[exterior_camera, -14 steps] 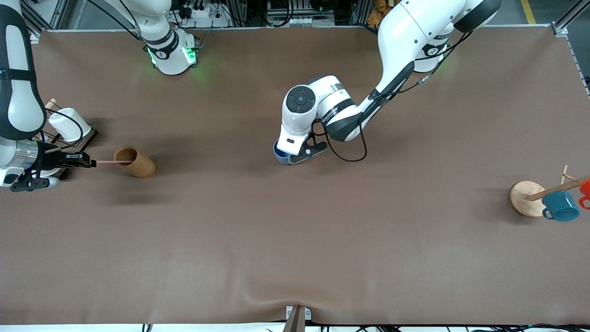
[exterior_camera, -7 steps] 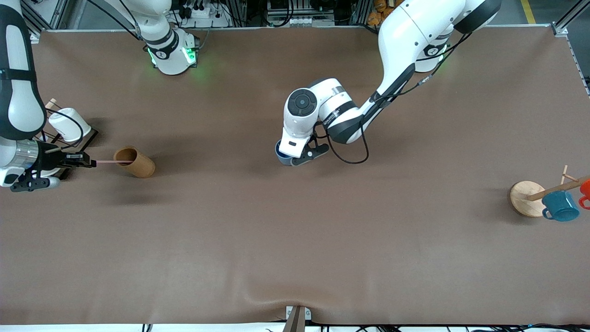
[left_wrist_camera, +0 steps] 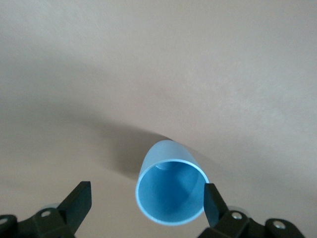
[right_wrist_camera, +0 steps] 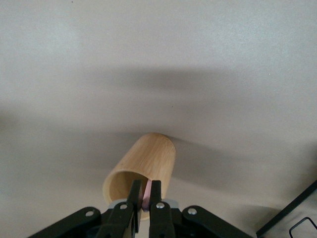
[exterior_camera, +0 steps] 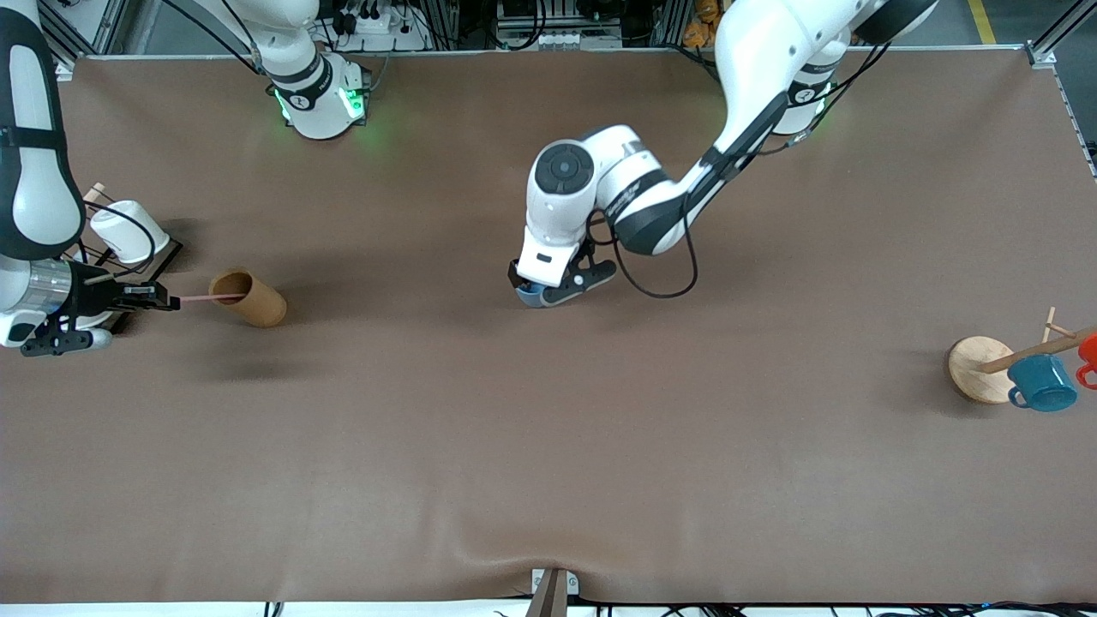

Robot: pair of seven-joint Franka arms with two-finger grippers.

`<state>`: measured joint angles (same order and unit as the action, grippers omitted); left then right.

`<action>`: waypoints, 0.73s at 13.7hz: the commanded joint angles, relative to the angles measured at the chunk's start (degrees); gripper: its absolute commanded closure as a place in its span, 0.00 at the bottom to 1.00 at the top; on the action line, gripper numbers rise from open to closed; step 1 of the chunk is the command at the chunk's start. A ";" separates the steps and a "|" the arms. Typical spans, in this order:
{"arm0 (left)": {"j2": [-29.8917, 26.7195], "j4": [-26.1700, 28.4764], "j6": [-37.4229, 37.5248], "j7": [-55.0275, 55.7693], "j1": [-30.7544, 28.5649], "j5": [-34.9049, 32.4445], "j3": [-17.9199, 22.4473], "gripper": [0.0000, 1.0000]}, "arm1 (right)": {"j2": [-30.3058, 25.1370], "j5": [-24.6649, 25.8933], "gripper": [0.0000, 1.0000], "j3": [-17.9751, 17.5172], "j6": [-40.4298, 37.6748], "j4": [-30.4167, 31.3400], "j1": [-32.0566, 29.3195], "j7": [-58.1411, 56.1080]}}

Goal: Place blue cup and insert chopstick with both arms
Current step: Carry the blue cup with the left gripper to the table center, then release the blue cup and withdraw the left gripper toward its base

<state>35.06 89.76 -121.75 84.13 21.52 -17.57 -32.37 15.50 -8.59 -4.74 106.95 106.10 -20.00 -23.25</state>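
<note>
The brown bench (exterior_camera: 548, 446) carries everything. At mid-bench the blue cup (left_wrist_camera: 171, 188) stands upright, so placing is judged done — the left tool (left_wrist_camera: 146, 203) is spread open above it, clear of its rim. The tan cup (right_wrist_camera: 141, 171) lies toward the right arm's end. The right tool (right_wrist_camera: 145, 198) is clamped on the pink chopstick (exterior_camera: 206, 298), its tip inside that tan cup — insertion remains.

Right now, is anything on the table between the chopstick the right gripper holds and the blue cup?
Yes. The tan cup sits around the chopstick tip, in line toward the blue cup. The right gripper is shut on the chopstick; the left gripper is open above the blue cup.
</note>
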 commanded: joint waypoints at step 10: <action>-17.21 -1.34 7.83 -19.68 -14.91 5.17 -0.24 0.00 | -0.65 -0.72 0.95 -0.62 -5.51 -3.79 1.01 3.81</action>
<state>20.84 88.93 -116.02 67.78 8.66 -14.36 -32.35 15.45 -8.59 -5.04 103.81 103.87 -19.67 -22.01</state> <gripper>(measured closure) 0.000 0.899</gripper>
